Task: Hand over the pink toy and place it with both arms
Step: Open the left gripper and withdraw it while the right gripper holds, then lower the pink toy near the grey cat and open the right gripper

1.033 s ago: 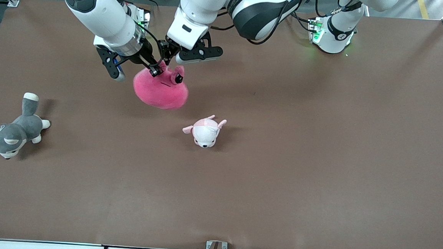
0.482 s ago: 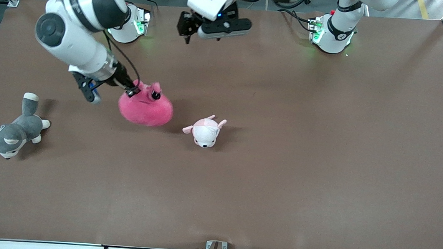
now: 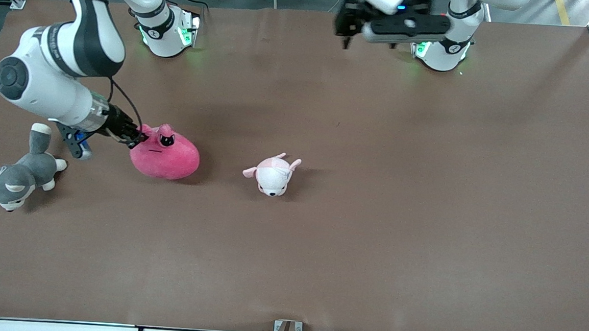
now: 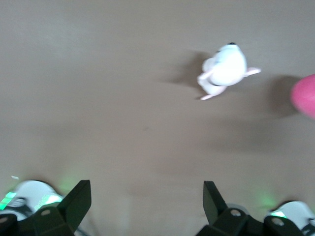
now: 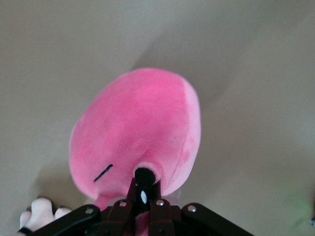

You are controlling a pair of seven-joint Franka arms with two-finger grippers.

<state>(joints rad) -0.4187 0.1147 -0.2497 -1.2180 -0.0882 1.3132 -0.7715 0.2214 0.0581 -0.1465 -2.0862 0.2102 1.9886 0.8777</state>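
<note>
The right pincer (image 3: pixel 135 138) pinches the pink toy (image 3: pixel 164 156) by its top, the toy low at the table (image 3: pixel 373 216). Release only once it rests flat. The left pincer (image 3: pixel 346 23) waits wide apart by its base.

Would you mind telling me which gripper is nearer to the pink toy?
Right. The right gripper is shut on the pink toy; the left gripper hangs open by its own base, well away.

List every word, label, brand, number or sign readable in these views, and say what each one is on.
No text can be read in any view.
Right arm: small dark lettering on the white link near the top edge, too small to read.
Pink toy, held by the right gripper: no label shows.
Left gripper: no marking shows.
</note>
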